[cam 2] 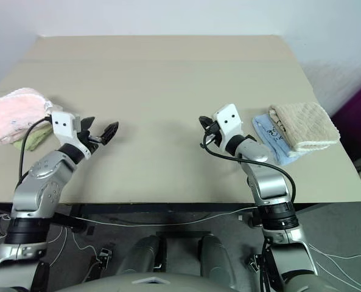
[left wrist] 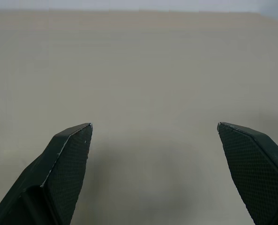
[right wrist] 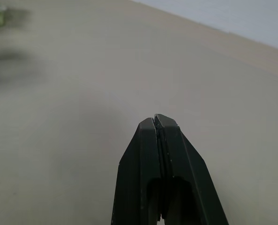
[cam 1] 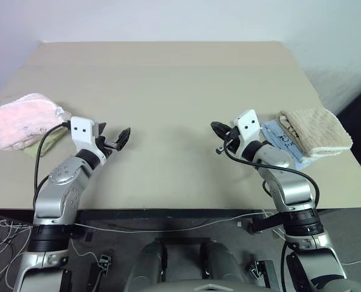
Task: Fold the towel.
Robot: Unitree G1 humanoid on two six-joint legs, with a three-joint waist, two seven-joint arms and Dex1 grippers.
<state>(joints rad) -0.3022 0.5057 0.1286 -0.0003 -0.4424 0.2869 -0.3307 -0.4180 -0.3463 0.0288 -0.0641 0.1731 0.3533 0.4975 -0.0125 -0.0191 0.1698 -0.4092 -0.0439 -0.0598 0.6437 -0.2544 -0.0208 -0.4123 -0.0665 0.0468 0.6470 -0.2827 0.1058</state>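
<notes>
A broad beige table carried everything. At its nine o'clock edge lay the pink towel, folded into a bundle, resting on a light green folded towel. At three o'clock sat a beige waffle-textured folded towel, stacked on a light blue cloth.

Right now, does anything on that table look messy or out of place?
Nothing is spilled or damaged. The pink towel lies folded in a soft bundle on a light green towel at the table's left edge. At the right edge, the beige towel sits askew on a blue cloth, overhanging slightly.
</notes>
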